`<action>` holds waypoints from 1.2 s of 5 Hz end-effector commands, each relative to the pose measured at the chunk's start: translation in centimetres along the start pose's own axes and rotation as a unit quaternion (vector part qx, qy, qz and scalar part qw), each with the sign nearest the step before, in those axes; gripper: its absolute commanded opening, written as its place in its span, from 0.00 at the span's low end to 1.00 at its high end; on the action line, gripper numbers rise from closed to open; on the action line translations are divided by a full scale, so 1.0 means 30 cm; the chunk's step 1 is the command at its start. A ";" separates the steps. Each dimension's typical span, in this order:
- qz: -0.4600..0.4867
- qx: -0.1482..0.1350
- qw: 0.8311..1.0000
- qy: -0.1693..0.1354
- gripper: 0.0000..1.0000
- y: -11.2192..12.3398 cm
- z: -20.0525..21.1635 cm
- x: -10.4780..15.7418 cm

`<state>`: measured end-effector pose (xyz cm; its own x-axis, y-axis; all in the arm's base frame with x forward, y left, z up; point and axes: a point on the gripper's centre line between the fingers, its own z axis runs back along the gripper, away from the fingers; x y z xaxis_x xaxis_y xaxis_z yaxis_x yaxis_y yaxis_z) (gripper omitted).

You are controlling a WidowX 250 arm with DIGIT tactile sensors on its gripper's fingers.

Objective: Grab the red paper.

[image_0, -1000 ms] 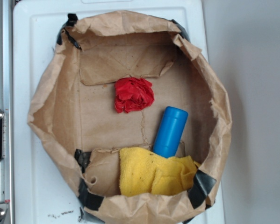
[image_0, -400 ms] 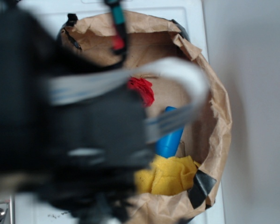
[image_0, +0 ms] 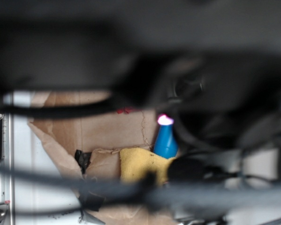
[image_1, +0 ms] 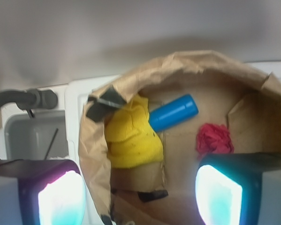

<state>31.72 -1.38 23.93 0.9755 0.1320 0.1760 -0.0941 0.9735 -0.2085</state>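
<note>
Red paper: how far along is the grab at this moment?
Done: the arm is over the brown paper bag. In hand: the approach, with the gripper open and empty above the bag, one finger just below the red paper in the wrist view. Left: lowering, closing on the wad and lifting it. It lies untouched beside the blue cylinder and yellow cloth.

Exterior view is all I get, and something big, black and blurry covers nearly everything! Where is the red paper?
Observer: The wrist view shows the red paper lying on the floor of the brown paper bag.
Operator: Is anything touching it?
Observer: No. The blue cylinder lies apart from it, and the cylinder's other end meets the yellow cloth.
Operator: Is the end effector open?
Observer: Yes. The end effector is open, its fingers are wide apart, and nothing is between them. The paper sits just beyond one finger.
</note>
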 end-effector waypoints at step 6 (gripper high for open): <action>-0.065 0.107 0.992 -0.007 1.00 -0.054 -0.167 0.002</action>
<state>32.55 -4.35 17.45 0.9893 -0.0057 0.1456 0.0013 0.9996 0.0299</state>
